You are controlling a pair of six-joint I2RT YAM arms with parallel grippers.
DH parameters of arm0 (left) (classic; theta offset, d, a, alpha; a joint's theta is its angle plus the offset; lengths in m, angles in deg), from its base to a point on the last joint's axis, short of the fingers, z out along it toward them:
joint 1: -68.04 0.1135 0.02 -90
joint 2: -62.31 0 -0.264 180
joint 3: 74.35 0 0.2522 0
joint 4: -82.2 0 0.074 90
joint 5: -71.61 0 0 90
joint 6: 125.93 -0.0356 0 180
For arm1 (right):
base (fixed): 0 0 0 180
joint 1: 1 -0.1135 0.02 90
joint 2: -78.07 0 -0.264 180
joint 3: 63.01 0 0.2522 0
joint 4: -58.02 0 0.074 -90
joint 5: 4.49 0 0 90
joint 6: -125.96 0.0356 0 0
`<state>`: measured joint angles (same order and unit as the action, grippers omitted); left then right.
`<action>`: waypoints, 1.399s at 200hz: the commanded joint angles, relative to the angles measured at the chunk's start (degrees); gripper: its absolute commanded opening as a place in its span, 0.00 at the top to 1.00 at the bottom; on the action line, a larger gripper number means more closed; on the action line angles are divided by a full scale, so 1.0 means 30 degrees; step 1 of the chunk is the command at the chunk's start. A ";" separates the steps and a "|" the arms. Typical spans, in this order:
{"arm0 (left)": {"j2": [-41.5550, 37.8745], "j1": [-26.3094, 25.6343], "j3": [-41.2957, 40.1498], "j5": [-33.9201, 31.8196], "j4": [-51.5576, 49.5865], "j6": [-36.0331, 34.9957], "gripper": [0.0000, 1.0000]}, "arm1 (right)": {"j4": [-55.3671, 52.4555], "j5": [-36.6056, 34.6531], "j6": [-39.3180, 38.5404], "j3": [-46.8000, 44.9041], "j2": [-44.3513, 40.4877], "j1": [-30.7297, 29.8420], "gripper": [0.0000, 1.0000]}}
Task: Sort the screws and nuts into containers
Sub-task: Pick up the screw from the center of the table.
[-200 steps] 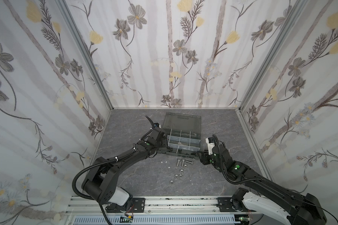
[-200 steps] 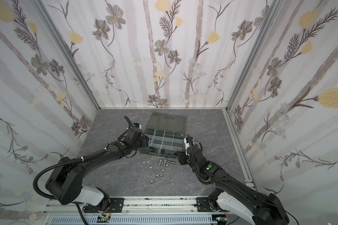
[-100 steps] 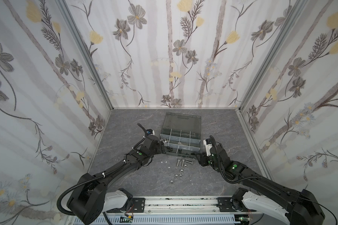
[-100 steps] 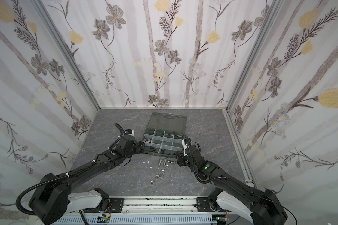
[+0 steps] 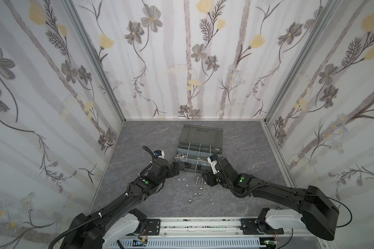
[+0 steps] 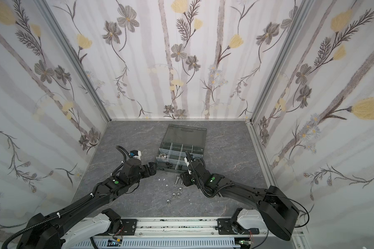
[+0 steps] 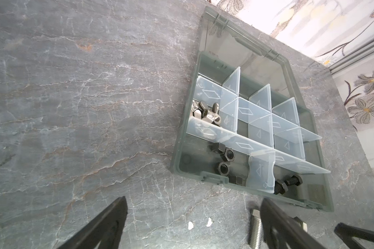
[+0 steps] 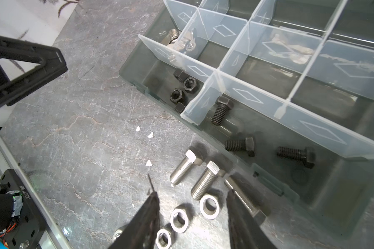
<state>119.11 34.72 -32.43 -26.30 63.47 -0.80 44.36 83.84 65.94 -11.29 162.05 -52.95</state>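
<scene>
We have left pincer (image 7: 193,201) released, empty, beside organiser case (image 7: 181,133); right pincer (image 8: 190,191) part-open, empty, over silver nuts (image 8: 209,206) on surface (image 8: 84,129).

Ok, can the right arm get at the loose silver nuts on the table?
Probably yes: its jaws stand parted over the silver nuts, nothing covering them, though the silver screws beside them may crowd the grip.

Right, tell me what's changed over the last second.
The left pincer drew back from the left edge of the organiser case toward the robot and opened wide; it holds nothing. The right pincer slid in over the loose silver screws, jaws apart. The case, its contents and the silver nuts lie as before.
</scene>
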 commanded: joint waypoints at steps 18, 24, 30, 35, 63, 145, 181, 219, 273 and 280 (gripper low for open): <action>-0.0786 0.0003 -0.0658 -0.0050 0.0163 0.0940 0.00 | 0.0735 0.0438 0.0313 0.1238 0.1866 -0.0684 0.49; -0.0893 0.0003 -0.0702 -0.0159 0.0163 0.0919 0.00 | 0.0555 0.0413 0.0333 0.1442 0.2114 -0.0752 0.50; -0.0963 0.0018 -0.0745 -0.0213 0.0149 0.0824 0.00 | 0.0391 0.0312 0.0349 0.1589 0.2323 -0.0826 0.50; -0.1021 0.0008 -0.0794 -0.0208 0.0135 0.0732 0.00 | 0.0322 0.0241 0.0366 0.1579 0.2344 -0.0926 0.50; -0.1293 0.0022 -0.1043 -0.0618 0.0163 0.0282 0.00 | -0.0499 -0.0073 0.0462 0.2628 0.3811 -0.1139 0.50; -0.2008 0.0035 -0.1674 -0.1948 0.0134 -0.0816 0.00 | -0.1851 -0.0615 0.0680 0.3826 0.5719 -0.1571 0.52; -0.2319 0.0034 -0.1803 -0.2163 0.0134 -0.0780 0.00 | -0.2297 -0.0699 0.0933 0.4263 0.6358 -0.1637 0.54; -0.2382 0.0033 -0.1858 -0.2119 0.0162 -0.0735 0.00 | -0.2605 -0.0827 0.0968 0.4602 0.6991 -0.1766 0.57; -0.2583 0.0041 -0.1917 -0.2108 0.0134 -0.0674 0.00 | -0.2720 -0.1025 0.1285 0.4806 0.7812 -0.1816 0.62; -0.2584 0.0036 -0.1910 -0.2112 0.0138 -0.0670 0.00 | -0.2752 -0.1025 0.1272 0.4864 0.7942 -0.1816 0.63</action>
<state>111.61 34.74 -38.00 -31.50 63.51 -2.92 36.10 81.94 68.71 2.50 184.81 -58.32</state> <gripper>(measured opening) 0.998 0.380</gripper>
